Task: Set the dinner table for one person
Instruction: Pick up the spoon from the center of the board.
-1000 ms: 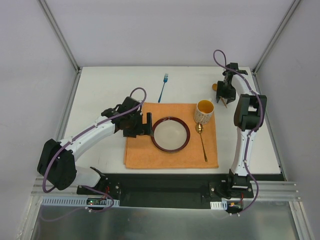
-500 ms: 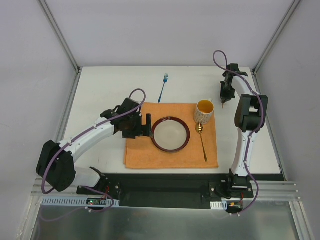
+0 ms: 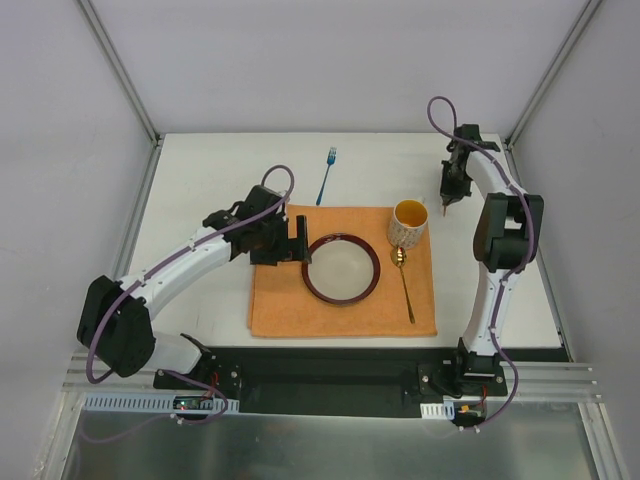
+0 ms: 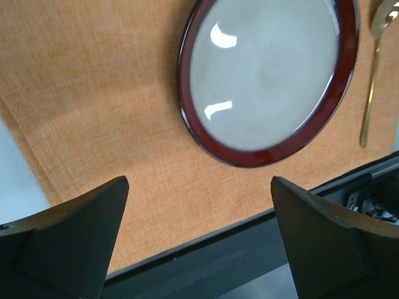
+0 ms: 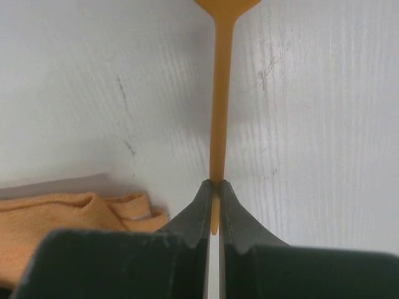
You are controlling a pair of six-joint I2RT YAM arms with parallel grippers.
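Top external view shows the large flat white dinner table (image 3: 200,170) under everything, with grey posts at its corners. An orange square cloth placemat (image 3: 290,310) is laid on its near middle. On the mat are set a round grey plate with a dark red rim (image 3: 342,268), a yellow mug (image 3: 408,222) at the far right corner, and a thin gold spoon (image 3: 406,290) just right of the plate. A small blue fork (image 3: 326,175) is left on the bare table beyond the mat's far edge. The left claw (image 4: 198,187) is held wide open above the mat, just left of the plate, and nothing is gripped in it. The right claw (image 5: 216,185) is closed tight on the tip of a thin orange handle (image 5: 221,93), over bare table to the right of the mug. Only the very end is pinched, so the handle could be swung or dropped when carried. The mug is near and could be bumped. The handle's wide end is cut off in the right wrist view, so the kind of tool cannot be told. Whether it is lifted off the table cannot be told either.
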